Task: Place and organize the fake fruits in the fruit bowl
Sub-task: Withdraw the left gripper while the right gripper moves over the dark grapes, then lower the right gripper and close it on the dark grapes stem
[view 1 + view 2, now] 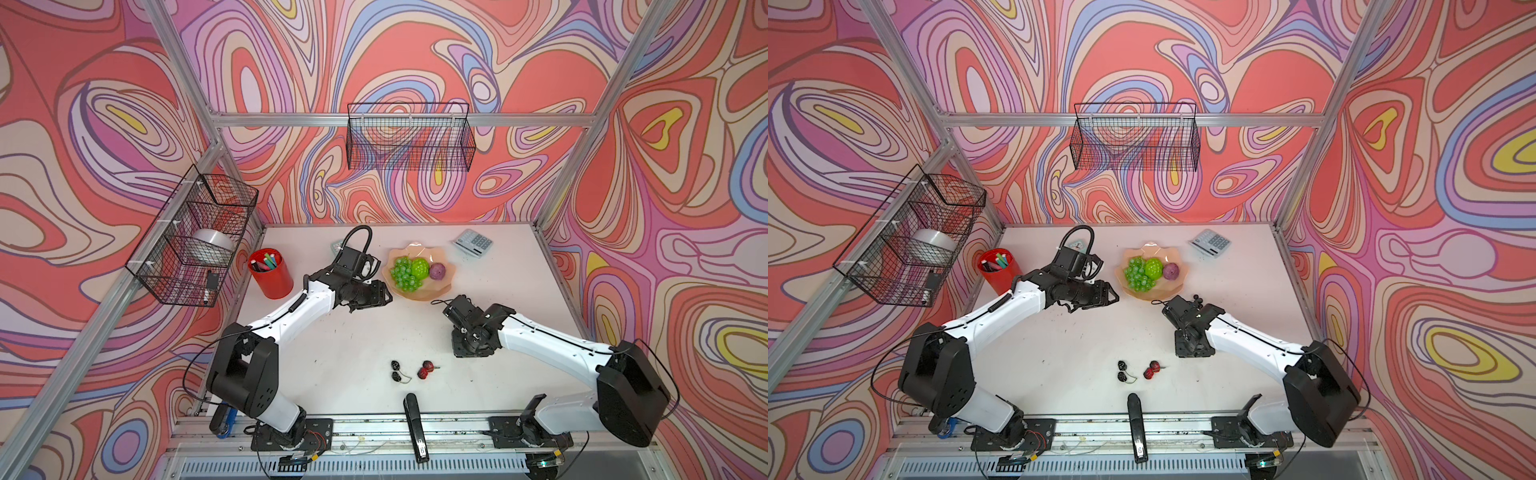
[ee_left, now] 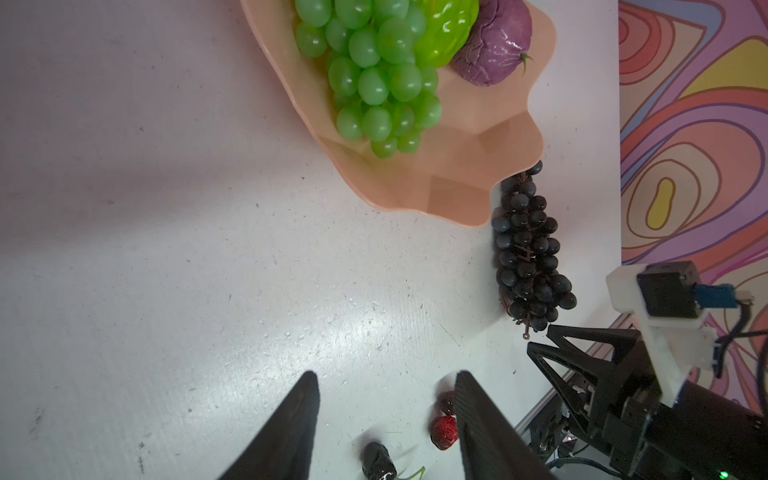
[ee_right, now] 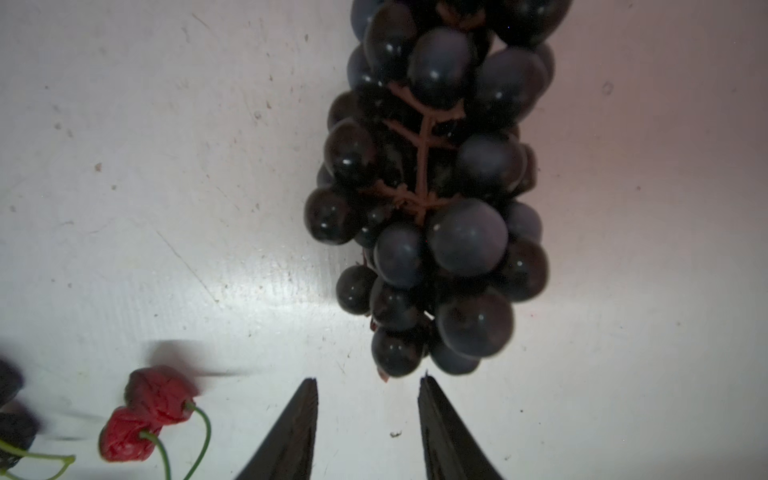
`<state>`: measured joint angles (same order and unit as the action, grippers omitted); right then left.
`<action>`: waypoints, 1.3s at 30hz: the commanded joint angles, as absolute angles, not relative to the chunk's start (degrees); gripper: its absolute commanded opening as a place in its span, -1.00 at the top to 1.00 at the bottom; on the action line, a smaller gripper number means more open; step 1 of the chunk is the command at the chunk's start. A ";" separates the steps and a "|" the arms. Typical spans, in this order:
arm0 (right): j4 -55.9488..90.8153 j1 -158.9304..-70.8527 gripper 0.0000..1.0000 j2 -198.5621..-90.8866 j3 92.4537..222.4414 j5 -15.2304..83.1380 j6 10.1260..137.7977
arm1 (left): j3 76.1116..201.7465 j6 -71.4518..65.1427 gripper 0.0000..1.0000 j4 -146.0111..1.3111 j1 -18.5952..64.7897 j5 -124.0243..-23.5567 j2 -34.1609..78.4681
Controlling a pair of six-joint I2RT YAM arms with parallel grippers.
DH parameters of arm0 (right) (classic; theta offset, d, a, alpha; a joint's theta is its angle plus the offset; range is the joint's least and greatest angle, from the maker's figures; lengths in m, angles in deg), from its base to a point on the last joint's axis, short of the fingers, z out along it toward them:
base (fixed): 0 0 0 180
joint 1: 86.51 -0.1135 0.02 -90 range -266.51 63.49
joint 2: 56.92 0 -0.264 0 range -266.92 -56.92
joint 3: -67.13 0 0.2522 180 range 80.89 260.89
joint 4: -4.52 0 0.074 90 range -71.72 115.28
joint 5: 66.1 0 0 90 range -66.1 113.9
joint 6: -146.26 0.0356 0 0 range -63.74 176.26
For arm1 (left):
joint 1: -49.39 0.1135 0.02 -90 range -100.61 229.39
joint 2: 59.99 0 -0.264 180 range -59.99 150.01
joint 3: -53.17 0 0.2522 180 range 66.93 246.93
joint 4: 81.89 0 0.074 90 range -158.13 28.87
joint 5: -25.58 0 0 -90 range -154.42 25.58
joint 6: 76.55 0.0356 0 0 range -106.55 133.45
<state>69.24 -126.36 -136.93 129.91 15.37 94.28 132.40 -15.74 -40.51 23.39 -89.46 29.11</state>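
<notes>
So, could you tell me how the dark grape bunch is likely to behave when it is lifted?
The dark grape bunch will probably flop: many grapes hang off a thin stem. Glossy round grapes may slip from the right claw.

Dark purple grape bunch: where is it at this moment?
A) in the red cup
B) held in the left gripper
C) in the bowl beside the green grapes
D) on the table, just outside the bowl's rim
D: the left wrist view shows the dark purple grape bunch lying on the table at the outside of the fruit bowl rim.
</notes>
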 commanded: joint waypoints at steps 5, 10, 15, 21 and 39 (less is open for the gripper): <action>67.03 -126.69 0.15 -138.89 129.87 8.40 92.78 | 132.68 -16.38 -0.12 -40.47 23.35 -89.37 28.20; 64.22 -126.68 0.19 -139.79 129.07 7.05 92.62 | 132.30 -16.52 -0.12 -40.45 23.37 -89.05 27.72; 63.28 -126.67 0.25 -141.70 128.98 6.21 92.39 | 131.55 -16.64 -0.12 -40.45 23.36 -88.76 27.18; 63.02 -126.69 0.28 -141.65 127.95 7.95 93.98 | 130.69 -17.14 -0.12 -40.84 23.32 -88.39 26.50; 64.85 -128.86 0.24 -137.85 125.33 6.99 98.69 | 129.52 -17.72 -0.13 -40.63 23.37 -88.40 25.62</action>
<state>63.98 -128.05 -139.82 126.52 8.20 96.42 130.24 -17.01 -40.62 23.39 -89.17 27.36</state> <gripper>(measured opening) 0.386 0.564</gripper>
